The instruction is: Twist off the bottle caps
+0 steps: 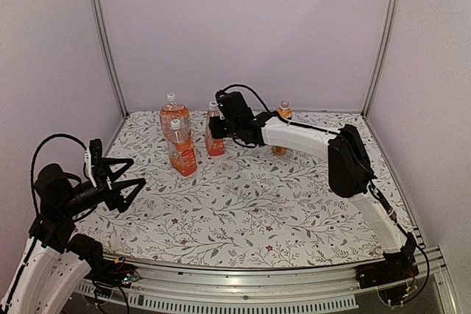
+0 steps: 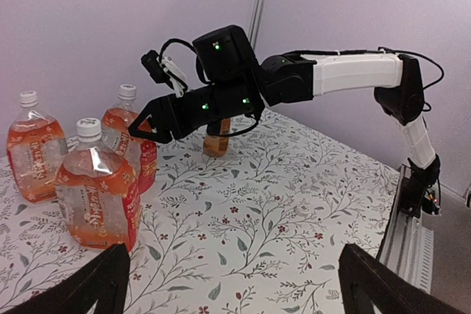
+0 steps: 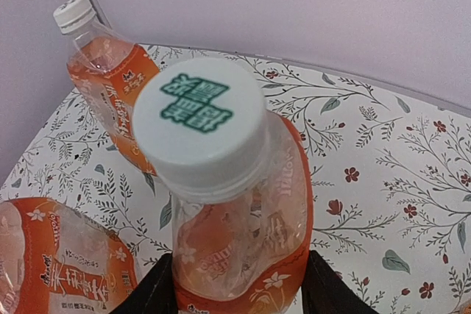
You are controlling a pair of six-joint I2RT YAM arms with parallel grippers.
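Observation:
Four clear orange-drink bottles stand at the back of the table. My right gripper (image 1: 214,134) is shut on the body of a red-labelled bottle (image 1: 215,146). Its sides are squeezed in between my fingers (image 3: 165,288). Its white cap (image 3: 200,126) with green print is on, close under the right wrist camera. Two more capped bottles (image 1: 182,154) (image 1: 171,113) stand to its left. The fourth bottle (image 1: 282,115) stands behind my right arm. No loose white cap (image 2: 300,212) lies on the table. My left gripper (image 1: 124,180) is open and empty at the near left.
The table has a floral cloth (image 1: 250,211). Metal frame posts (image 1: 103,34) and plain walls close in the back and sides. My right arm (image 1: 309,137) stretches across the right half of the table.

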